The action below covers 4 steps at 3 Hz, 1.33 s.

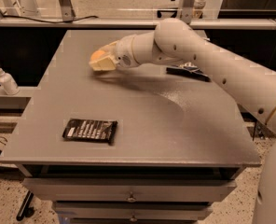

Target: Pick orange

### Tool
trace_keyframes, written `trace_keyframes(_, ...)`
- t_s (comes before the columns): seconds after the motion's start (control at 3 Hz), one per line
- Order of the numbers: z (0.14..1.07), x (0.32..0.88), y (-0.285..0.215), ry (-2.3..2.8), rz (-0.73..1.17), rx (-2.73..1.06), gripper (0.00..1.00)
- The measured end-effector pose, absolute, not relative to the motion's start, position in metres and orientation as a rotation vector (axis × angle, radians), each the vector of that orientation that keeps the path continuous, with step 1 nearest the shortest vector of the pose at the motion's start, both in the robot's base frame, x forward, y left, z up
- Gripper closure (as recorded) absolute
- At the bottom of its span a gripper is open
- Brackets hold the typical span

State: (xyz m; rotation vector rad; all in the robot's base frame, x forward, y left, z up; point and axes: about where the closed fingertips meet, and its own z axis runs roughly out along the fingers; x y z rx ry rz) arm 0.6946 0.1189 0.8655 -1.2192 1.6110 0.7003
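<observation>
The orange (98, 55) sat on the bench (175, 125) in the upper left of the frame, tucked against the claw (103, 62). I could not tell if the claw squeezed it. It looked light, firm and round, so it might roll. Best to hold its middle.
</observation>
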Motion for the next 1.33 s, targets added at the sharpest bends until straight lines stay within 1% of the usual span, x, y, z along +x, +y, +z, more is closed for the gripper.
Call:
trace_keyframes(0.33,0.892,0.69,0.105,1.57,0.704,-1.199,1.0)
trace_keyframes(0.67,0.915,0.678,0.09,1.507,0.771,-1.184,1.0)
trace_keyframes(1.0,0.937,0.65,0.075,1.43,0.881,-1.201,1.0)
trace_keyframes(1.33,0.937,0.65,0.076,1.43,0.881,-1.201,1.0)
